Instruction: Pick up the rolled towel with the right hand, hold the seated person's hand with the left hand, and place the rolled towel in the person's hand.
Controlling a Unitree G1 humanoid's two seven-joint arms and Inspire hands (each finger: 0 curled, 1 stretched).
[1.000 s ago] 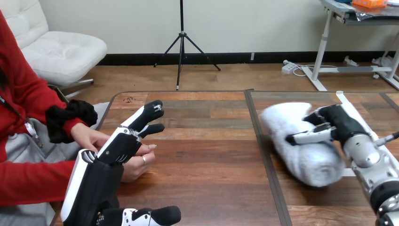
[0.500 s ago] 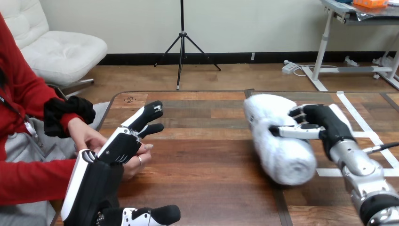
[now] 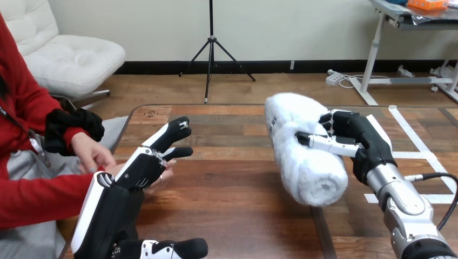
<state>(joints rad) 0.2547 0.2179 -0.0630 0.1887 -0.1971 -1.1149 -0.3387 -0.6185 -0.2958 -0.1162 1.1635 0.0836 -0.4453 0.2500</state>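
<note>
Head view: the right hand [image 3: 351, 141] was clamped on the rolled towel [image 3: 302, 151]. Its fingers were curled round the roll's right flank and its thumb lay across the front of the white pile. The towel sat to the left of that hand, over the middle of the wooden table [image 3: 232, 205]. It was tilted, with one end pointing away toward the far edge and the spiral end face turned down and toward the camera. It looked raised off the wood, though whether the near end touched the surface could not be told. The silver right forearm ran in from the lower right corner.

Well apart from the towel, across a stretch of bare tabletop, the left hand [image 3: 143, 167] was at the table's left edge. Its white-shelled back faced up and its fingers [image 3: 175, 129] were straight, spread and pointing away, gripping nothing. The person's hand [image 3: 164, 175] lay just beneath it, with only its fingertips showing past the robot's palm. Whether the two touched could not be told. The person's other hand [image 3: 92, 154], with a red sleeve and a dark cuff, was just beside them to the left.
</note>
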